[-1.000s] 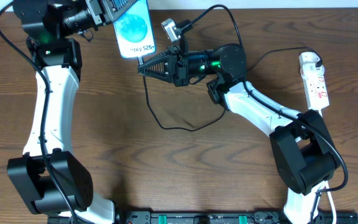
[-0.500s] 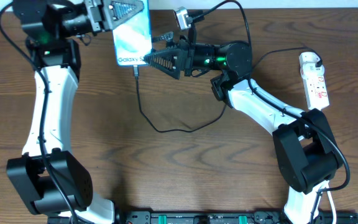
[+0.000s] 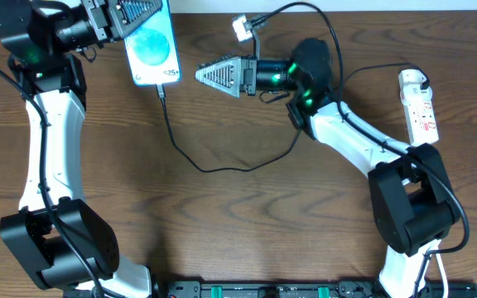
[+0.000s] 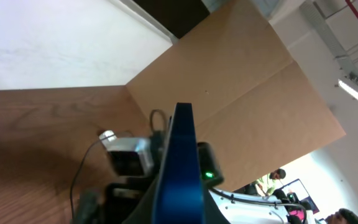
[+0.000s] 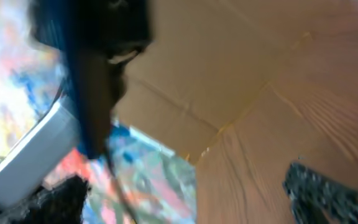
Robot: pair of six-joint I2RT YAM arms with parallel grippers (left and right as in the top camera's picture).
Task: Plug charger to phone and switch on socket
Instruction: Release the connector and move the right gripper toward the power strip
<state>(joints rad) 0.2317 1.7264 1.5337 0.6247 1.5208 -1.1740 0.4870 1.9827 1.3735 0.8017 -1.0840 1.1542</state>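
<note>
My left gripper (image 3: 143,16) is shut on the top of the phone (image 3: 154,54), holding it above the table's far left with its blue screen facing up. The charger (image 3: 222,168) hangs as a thin black cable from its plug (image 3: 162,86) at the phone's lower edge and loops across the table towards the white adapter (image 3: 413,81) on the socket (image 3: 423,112) at the far right. A short way right of the phone, my right gripper (image 3: 204,74) is open and empty. The left wrist view shows the phone (image 4: 180,162) edge-on. The right wrist view is blurred, with the gripper (image 5: 191,196) open.
A white wall (image 4: 247,81) stands behind the table's far edge. Both arm bases and a black rail (image 3: 263,290) take up the front edge. The right arm's white wrist camera (image 3: 243,26) sticks out above its gripper.
The right gripper has opened and let go of the plug, which stays at the phone's lower edge. The left arm has carried the phone to the left, away from the right gripper.
</note>
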